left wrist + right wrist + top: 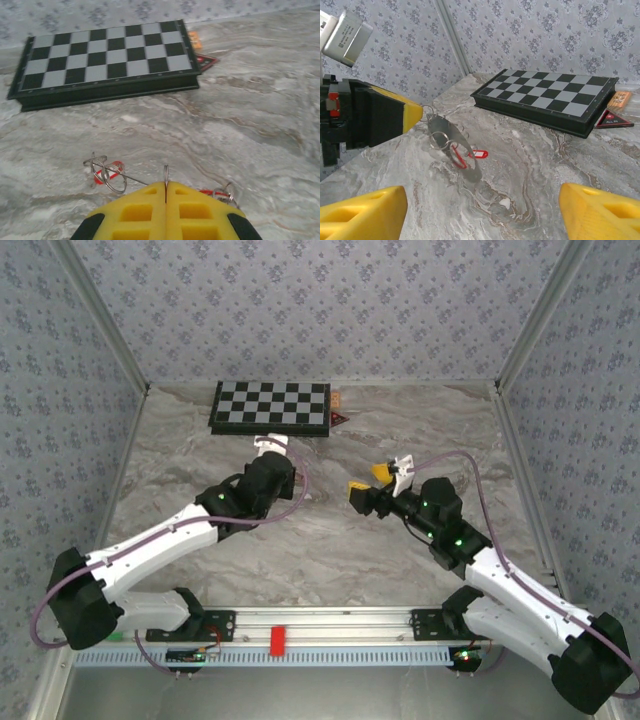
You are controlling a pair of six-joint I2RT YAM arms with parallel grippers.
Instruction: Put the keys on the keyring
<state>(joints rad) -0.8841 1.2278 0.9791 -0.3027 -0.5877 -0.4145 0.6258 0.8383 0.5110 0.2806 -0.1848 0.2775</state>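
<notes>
My left gripper [165, 188] is shut on the keyring [165, 173], a thin pale metal loop that sticks up between its yellow fingers. In the right wrist view the keyring [448, 131] is a small loop at that gripper's tip [406, 113], well above the marble. Two keys with red heads lie below the keyring, each on small silvery rings: one key [113, 170] left of the fingers, the other [212, 191] to their right. They also show as a key [479, 154] and a second key [458, 161] under the loop. My right gripper [480, 197] hovers nearby, wide open and holding nothing.
A folded chessboard [270, 406] lies at the back of the table, with a dark-red triangular piece [339, 419] and an orange item [194, 40] at its right end. A red block [277, 640] sits on the front rail. Patterned walls close in three sides.
</notes>
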